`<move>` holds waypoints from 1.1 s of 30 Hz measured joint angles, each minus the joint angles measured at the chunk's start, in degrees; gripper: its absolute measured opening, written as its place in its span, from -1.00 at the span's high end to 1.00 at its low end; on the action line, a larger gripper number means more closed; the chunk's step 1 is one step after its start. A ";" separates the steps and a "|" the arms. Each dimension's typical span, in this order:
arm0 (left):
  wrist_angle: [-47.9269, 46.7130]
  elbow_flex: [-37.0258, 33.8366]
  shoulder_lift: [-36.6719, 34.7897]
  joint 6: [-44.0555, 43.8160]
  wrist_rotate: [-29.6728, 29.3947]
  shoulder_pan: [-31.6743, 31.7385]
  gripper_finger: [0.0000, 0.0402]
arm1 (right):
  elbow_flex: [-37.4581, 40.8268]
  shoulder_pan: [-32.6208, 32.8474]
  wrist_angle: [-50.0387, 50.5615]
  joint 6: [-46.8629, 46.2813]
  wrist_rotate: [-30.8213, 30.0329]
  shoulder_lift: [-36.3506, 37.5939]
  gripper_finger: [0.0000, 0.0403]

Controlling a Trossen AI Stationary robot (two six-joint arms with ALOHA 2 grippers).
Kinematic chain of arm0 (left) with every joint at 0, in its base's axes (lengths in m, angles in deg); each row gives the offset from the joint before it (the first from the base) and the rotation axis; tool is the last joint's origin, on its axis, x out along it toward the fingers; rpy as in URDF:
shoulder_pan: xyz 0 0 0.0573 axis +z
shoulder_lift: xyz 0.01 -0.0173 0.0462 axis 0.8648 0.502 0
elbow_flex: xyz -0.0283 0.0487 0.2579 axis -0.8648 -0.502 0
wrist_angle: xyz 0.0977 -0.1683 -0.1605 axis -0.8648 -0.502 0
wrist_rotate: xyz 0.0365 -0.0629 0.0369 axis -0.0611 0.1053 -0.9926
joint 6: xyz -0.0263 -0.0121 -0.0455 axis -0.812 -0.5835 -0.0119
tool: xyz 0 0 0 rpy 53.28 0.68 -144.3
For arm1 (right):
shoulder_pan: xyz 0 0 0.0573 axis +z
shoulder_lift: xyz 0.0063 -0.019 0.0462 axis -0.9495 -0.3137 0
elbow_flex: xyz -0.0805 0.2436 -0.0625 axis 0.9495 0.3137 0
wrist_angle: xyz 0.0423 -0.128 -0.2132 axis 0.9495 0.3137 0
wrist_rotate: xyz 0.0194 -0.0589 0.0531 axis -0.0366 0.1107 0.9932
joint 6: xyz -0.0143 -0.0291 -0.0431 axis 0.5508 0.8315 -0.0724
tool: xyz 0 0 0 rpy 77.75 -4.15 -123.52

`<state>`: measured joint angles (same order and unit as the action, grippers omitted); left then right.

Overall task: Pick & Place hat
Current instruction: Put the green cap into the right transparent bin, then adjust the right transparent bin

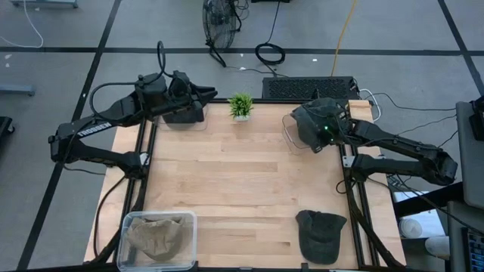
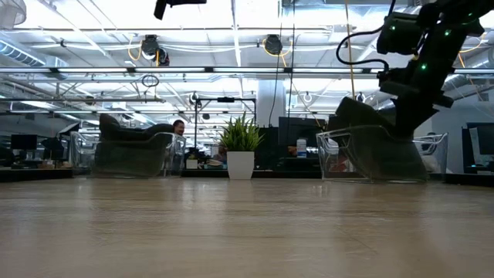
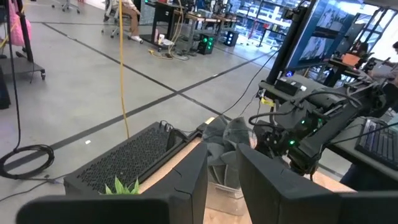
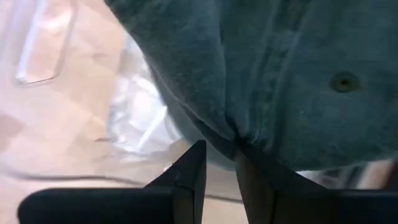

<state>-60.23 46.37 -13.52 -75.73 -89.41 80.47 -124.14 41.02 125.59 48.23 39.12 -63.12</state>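
A dark grey hat [image 4: 298, 74] lies in a clear bin [image 1: 290, 134] at the table's far right. My right gripper [image 4: 221, 168] reaches down into that bin from the right and is part open at the hat's cloth; the low view shows the arm [image 2: 421, 69] above the bin [image 2: 340, 158]. My left gripper [image 3: 224, 180] hovers high at the far left, pointing level toward the table's right, its fingers a little apart with nothing between them. A second dark hat [image 1: 321, 236] lies flat on the table at the near right. My right gripper has its two fingers part open at the hat's crown cloth [image 4: 236, 142], slanting down from above. The cloth puckers where the fingertips [image 4: 189, 163] meet it. The rest of the hat still lies in the bin.
Under my left gripper stands another clear bin [image 2: 131, 153] with a dark hat in it. At the near left, a clear bin holds a tan hat [image 1: 156, 236]. A small potted plant [image 1: 241, 106] stands at the far edge, and a black perforated box lies beyond it.
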 joint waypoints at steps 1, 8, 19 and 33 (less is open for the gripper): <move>-0.11 0.00 0.00 0.00 0.00 0.00 0.54 | -0.09 0.00 0.25 -0.28 1.50 0.25 0.64; -0.01 0.00 0.00 0.07 0.00 0.00 0.54 | -6.95 0.00 6.48 4.09 -0.15 1.01 0.64; 0.01 0.00 0.00 1.44 -0.02 1.15 0.54 | -6.10 1.66 13.00 -11.44 12.77 0.17 0.68; -1.74 0.00 0.00 2.75 0.50 1.92 0.54 | 6.22 3.84 2.71 -24.49 23.25 0.22 0.99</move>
<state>-61.98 46.37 -13.52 -72.97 -88.90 82.38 -117.92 44.86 128.30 23.74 62.37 -62.90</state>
